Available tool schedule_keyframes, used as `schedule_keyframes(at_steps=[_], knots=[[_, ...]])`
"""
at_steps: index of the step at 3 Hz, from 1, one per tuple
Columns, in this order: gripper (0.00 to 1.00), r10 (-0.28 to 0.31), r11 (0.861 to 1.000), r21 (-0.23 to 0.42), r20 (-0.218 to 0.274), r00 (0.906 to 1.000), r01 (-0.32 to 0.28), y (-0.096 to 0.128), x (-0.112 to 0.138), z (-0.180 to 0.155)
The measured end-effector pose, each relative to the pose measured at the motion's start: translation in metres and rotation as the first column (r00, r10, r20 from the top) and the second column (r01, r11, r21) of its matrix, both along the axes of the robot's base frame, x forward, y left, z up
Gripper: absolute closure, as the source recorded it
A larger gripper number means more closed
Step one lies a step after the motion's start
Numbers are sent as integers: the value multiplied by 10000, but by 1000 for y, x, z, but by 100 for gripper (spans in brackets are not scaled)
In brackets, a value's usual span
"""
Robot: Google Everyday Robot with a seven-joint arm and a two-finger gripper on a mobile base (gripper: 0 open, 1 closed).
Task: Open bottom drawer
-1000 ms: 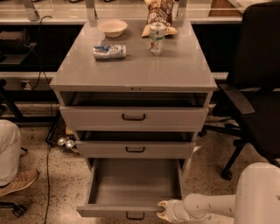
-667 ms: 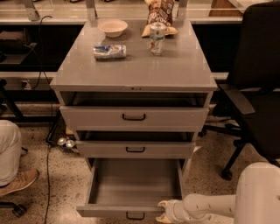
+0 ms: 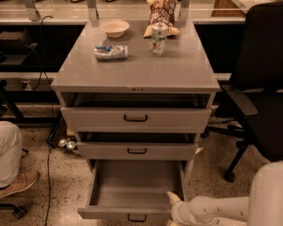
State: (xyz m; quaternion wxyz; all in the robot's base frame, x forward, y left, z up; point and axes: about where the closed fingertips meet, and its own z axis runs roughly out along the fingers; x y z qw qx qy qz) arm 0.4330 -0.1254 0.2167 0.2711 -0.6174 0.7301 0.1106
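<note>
To the left of the grey cabinet (image 3: 137,73) you have a seated person's pale trouser leg (image 3: 9,154) and tan shoe (image 3: 20,182) on the speckled floor, well clear of the drawer's path. A dark cable (image 3: 47,176) trails down past the cabinet's left side.

On the cabinet's flat matte top, towards the back, a shallow cream bowl (image 3: 114,27) sits at the left. A crumpled blue-and-white drink can (image 3: 110,51) lies on its side in front of it. An upright drink can (image 3: 159,39) stands right of centre, with a glossy snack bag (image 3: 162,12) behind it.

Down the cabinet's front, the top drawer (image 3: 135,118) and middle drawer (image 3: 137,151) each stand slightly ajar, both plain grey sheet fronts with small black loop handles. The bottom drawer (image 3: 132,187), lowest in the cabinet, is drawn well out, its bare grey box open to view and its handle (image 3: 136,217) at the front edge. By my reading the opening is essentially done.

The gripper (image 3: 173,199) is moving at that drawer's front right corner, its fingers astride the rim, probably because it drew the box out from there. It is spread wide open. Its smooth white arm (image 3: 221,208) reaches in from the cabinet's lower right.

A black office chair (image 3: 258,101) stands to the cabinet's right.
</note>
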Motion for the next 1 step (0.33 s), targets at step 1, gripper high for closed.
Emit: schedule_keyframes(at_steps=[1], knots=[[0, -511, 9951, -800, 874, 9949, 581, -42, -7, 77]])
